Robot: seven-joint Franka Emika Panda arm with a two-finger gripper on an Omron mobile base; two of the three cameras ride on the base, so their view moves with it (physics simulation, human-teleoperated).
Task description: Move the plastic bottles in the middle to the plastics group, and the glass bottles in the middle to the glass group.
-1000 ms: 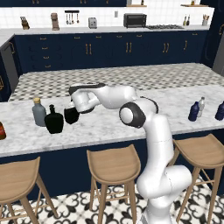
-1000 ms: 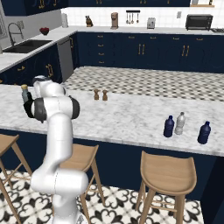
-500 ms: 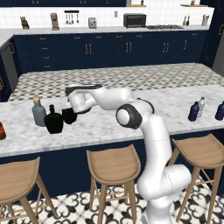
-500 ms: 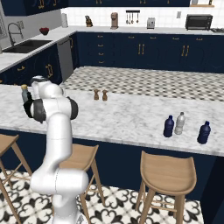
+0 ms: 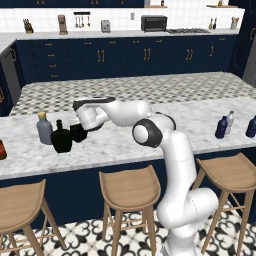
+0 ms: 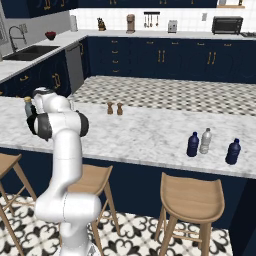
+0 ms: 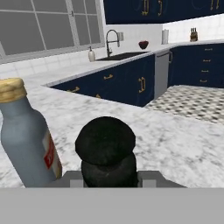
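Observation:
My gripper is shut on a squat black glass bottle, low over the counter's left part. The hand view looks down on this bottle's round cap, which sits between my fingertips. A second black glass bottle stands just to its left. Behind that one is the glass group's tall grey bottle with a tan cap, and a reddish-brown bottle stands at the far left edge. Far right on the counter stand two dark blue plastic bottles and a silver-grey one.
Two small brown shakers stand mid-counter towards the far side. Wooden stools line the counter's near edge. A sink and dark cabinets lie beyond the marble counter.
The gripper has shifted a little to the left with the black bottle, closer to the second black bottle. Nothing else has moved.

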